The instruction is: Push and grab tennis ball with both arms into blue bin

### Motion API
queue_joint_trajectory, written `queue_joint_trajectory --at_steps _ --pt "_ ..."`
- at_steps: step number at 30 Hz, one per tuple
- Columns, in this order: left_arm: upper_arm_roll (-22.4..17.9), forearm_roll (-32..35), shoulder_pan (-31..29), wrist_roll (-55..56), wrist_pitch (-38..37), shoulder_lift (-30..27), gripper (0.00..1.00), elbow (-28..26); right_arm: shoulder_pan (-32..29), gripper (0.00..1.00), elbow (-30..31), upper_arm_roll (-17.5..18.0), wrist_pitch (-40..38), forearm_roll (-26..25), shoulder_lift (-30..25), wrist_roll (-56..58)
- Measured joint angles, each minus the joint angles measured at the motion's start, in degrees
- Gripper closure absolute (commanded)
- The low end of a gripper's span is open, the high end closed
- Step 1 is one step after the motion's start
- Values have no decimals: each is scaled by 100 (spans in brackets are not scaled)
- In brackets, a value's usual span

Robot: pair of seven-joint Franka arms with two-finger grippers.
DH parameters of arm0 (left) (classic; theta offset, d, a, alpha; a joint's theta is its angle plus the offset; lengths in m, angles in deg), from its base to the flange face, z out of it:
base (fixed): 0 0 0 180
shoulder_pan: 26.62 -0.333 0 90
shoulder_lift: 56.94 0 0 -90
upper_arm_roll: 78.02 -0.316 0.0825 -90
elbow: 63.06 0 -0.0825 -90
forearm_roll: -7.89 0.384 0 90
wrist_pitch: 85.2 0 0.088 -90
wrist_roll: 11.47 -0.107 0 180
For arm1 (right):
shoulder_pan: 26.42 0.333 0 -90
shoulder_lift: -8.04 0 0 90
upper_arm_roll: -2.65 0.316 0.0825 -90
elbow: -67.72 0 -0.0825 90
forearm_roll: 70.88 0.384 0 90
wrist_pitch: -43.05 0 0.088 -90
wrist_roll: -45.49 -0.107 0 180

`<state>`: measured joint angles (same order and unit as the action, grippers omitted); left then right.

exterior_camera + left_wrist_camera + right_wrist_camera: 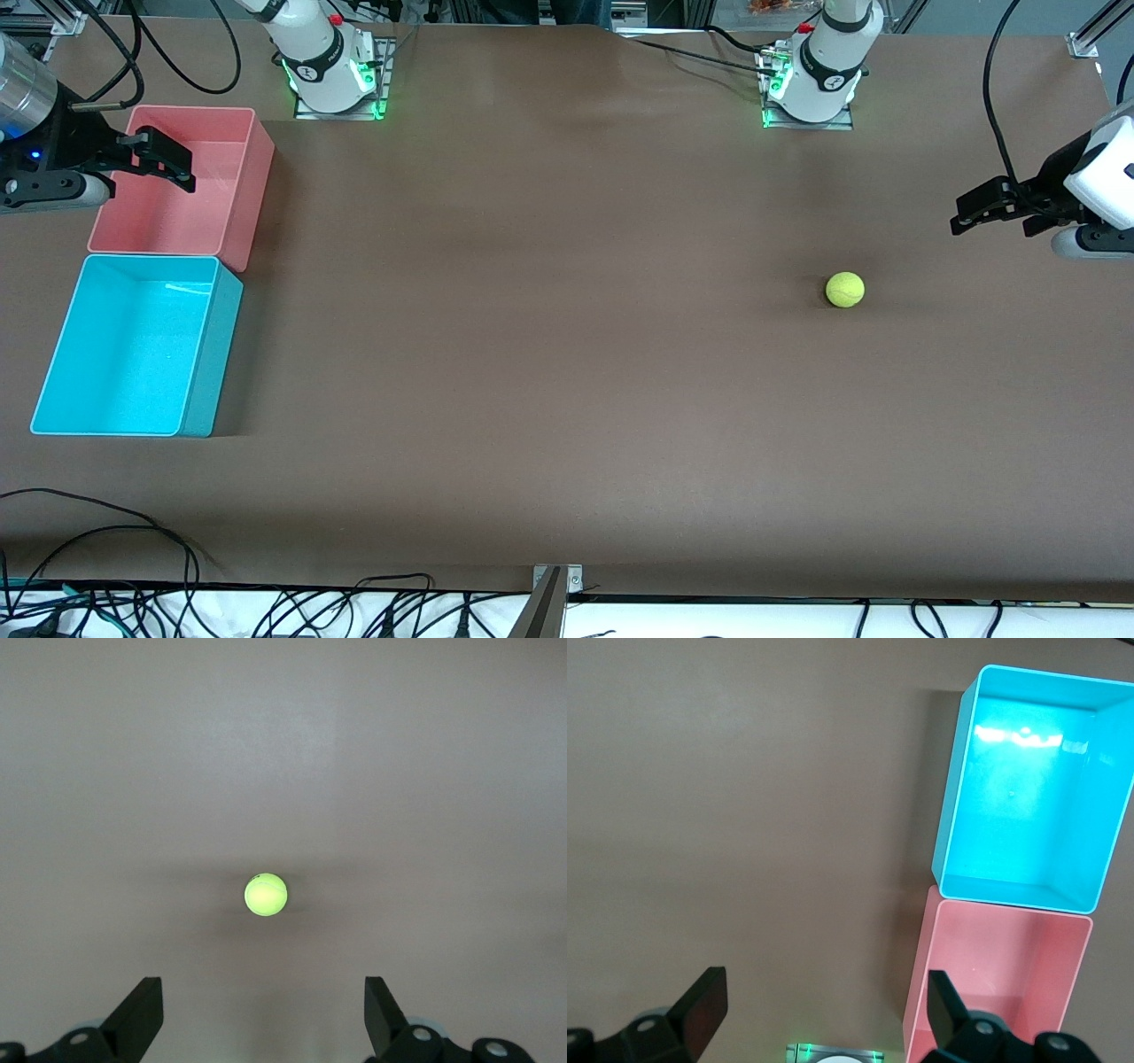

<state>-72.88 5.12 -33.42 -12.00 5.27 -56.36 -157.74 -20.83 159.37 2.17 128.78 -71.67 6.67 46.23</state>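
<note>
The tennis ball [845, 290] lies on the brown table toward the left arm's end. It also shows in the left wrist view [266, 894], ahead of the fingers and centred between them. My left gripper [990, 217] [264, 1010] is open and empty, up in the air roughly over the ball's area. The blue bin [211, 354] stands empty at the right arm's end and also shows in the right wrist view [950, 815]. My right gripper [173, 164] [824, 1005] is open and empty, over the table just beside the pink bin.
An empty pink bin [252, 186] [992, 966] stands touching the blue bin, farther from the front camera. The two arm bases [332, 75] [811, 84] stand along the table's back edge. Cables [133, 532] lie at the front edge.
</note>
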Motion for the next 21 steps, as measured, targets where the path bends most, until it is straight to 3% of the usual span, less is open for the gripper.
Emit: queue_joint_trajectory --at_steps 3,5,9,11,21 --pt "-6 0 -12 0 6 34 0 14 -1 0 0 0 0 0 0 0" --pt "-10 0 -41 6 15 75 9 33 -1 0 0 0 0 0 0 0" --pt "-29 -1 -108 7 19 176 73 59 -1 0 0 0 0 0 0 0" --pt "-36 -1 -127 16 20 226 97 68 -1 0 0 0 -1 0 0 0" --pt "29 15 -131 376 7 285 100 97 -1 0 0 0 -17 0 0 0"
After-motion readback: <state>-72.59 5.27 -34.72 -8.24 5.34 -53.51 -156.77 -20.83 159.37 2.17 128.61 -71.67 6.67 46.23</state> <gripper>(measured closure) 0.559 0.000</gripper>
